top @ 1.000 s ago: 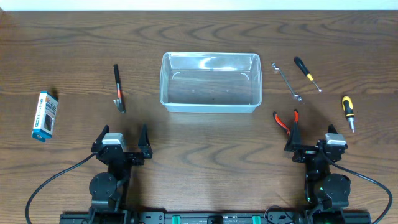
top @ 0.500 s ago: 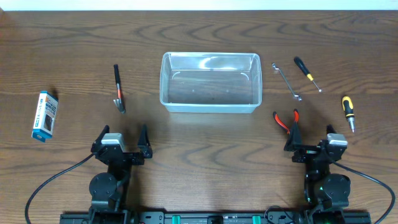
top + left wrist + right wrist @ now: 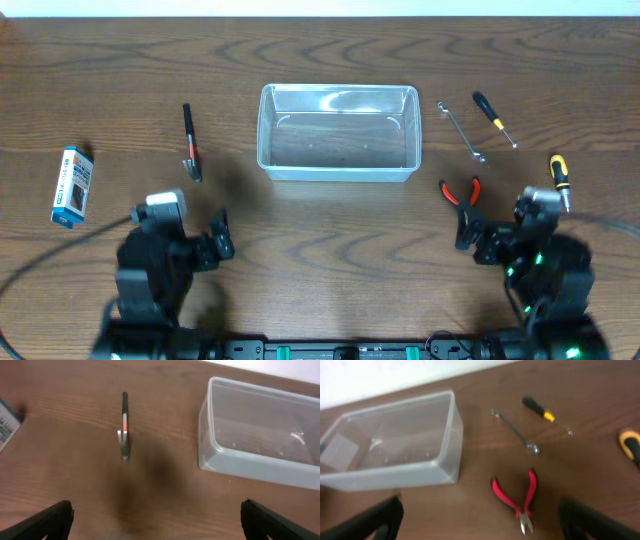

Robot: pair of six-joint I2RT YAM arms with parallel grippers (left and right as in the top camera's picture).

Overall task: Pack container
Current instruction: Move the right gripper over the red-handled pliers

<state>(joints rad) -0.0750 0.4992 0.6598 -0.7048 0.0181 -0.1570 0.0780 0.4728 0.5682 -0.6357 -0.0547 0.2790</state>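
Observation:
The clear plastic container stands empty at the table's middle back; it shows in the left wrist view and the right wrist view. My left gripper is open and empty, short of a black-and-red hand tool, which lies ahead of the wide-apart fingers in the left wrist view. My right gripper is open and empty, just short of red-handled pliers that lie between its fingers in the right wrist view.
A blue-and-white box lies at the far left. Right of the container lie a small wrench, a thin black-and-yellow screwdriver and a yellow-and-black screwdriver.
Both arms have lifted from their rest pose and swung forward; the left moved a little left, the right a little toward the pliers. Both grippers stay open. No object has moved.

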